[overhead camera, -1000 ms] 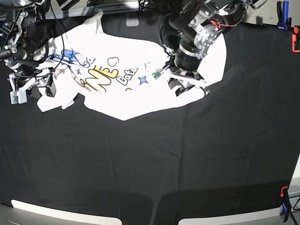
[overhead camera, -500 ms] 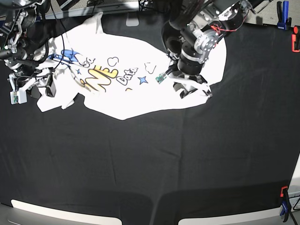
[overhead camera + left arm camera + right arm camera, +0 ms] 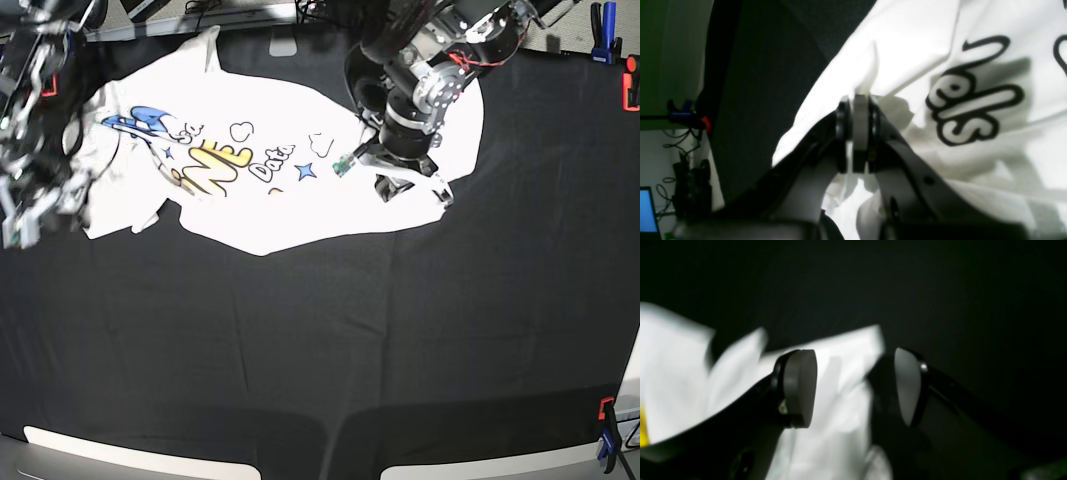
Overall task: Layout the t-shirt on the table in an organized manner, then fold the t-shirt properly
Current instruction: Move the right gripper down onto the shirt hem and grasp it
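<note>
T-shirt (image 3: 290, 150): being spread, rumpled, print up, on the black counter (image 3: 320, 340).
Left gripper (image 3: 856, 133): jaws being kept pinched on a shirt fold.
Right gripper (image 3: 855, 386): jaws being held wide over the shirt's edge.

The white short-sleeved cotton t-shirt with a coloured print (image 3: 290, 150), lying across the upper half of the base view, carries the only lettering. In its print, left of centre, big yellow letters outlined in black (image 3: 222, 160) read "ME", the end of a longer word whose start is lost in folds. Just right of them, smaller black-outlined script (image 3: 272, 162) reads "Data". The blue letters (image 3: 140, 117) at the print's upper left are too crumpled to read. In the left wrist view, at right of centre, outlined letters (image 3: 968, 106) appear sideways and read "els".
</note>
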